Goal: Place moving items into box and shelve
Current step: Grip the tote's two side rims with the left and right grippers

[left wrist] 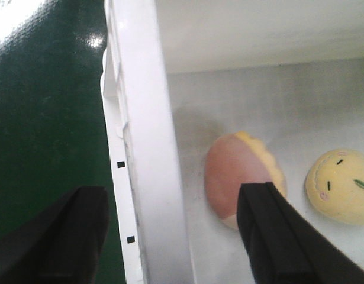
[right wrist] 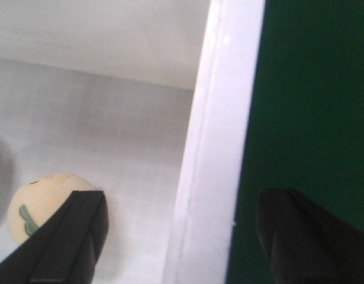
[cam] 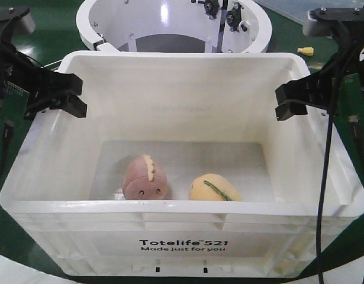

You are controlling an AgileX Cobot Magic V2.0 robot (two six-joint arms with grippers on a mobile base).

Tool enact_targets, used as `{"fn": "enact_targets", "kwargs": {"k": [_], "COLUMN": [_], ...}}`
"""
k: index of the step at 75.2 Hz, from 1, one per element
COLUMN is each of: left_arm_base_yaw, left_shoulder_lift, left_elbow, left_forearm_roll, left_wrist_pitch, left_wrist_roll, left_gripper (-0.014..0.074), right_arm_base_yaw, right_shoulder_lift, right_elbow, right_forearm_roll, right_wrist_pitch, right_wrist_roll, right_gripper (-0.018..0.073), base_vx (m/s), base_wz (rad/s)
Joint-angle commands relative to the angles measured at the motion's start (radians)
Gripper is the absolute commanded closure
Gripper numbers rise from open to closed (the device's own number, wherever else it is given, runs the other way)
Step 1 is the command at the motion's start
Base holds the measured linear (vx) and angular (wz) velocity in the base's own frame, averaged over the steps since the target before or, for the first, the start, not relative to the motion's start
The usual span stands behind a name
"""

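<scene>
The Totelife tote [cam: 75, 231] holds a pink egg toy [cam: 145, 177] and a yellow egg toy [cam: 212, 188]. I see the left end effector [cam: 75, 96] and right end effector [cam: 281, 102] spread wide, straddling its walls.

pink toy [left wrist: 232, 174]: partly behind left pincer finger [left wrist: 276, 236] | yellow toy [right wrist: 42, 198]: seemingly half-covered

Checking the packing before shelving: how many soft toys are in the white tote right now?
2. The pinkish-brown egg toy lies left of centre on the tote floor; the pale yellow egg toy lies just right of it, apart. The near wall hides some floor.
</scene>
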Motion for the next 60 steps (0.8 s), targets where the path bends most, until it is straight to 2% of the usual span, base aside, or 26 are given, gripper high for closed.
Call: {"fn": "enact_targets", "kwargs": {"k": [1, 15, 25, 34, 53, 60], "left_arm_base_yaw": [0.0, 0.0, 0.0, 0.0, 0.0, 0.0], "left_shoulder_lift": [-0.017, -0.005, -0.005, -0.005, -0.007, -0.009], "left_elbow": [-0.036, -0.036, -0.036, -0.036, -0.036, -0.036], "left_forearm_roll": [-0.025, -0.025, -0.025, -0.025, -0.025, -0.024], "left_wrist_pitch": [-0.039, -0.037, -0.028, -0.021, -0.034, -0.05], "left_wrist_roll": [-0.002, 0.001, 0.001, 0.001, 0.0, 0.003], "left_gripper": [0.0038, 0.0044, 0.011, 0.0246, 0.0605, 0.0604], "right_arm_base_yaw": [-0.002, -0.002, -0.002, -0.002, -0.002, -0.002], "right_shoulder_lift": [-0.01, 0.025, 0.033, 0.033, 0.033, 0.033], "right_elbow": [-0.03, -0.03, -0.03, -0.03, -0.03, -0.03], "right_forearm_roll": [0.016, 0.034, 0.034, 0.034, 0.034, 0.034], "right_wrist_pitch": [-0.029, -0.02, -0.02, -0.022, -0.02, -0.022], "right_wrist_roll": [-0.011, -0.015, -0.009, 0.004, 0.004, 0.004], "right_gripper": [0.0012, 0.0077, 0.0165, 0.0274, 0.0561, 0.0571], "base_vx": [0.0, 0.0, 0.0, 0.0, 0.0, 0.0], "base_wz": [0.0, 0.0, 0.0, 0.0, 0.0, 0.0]}}
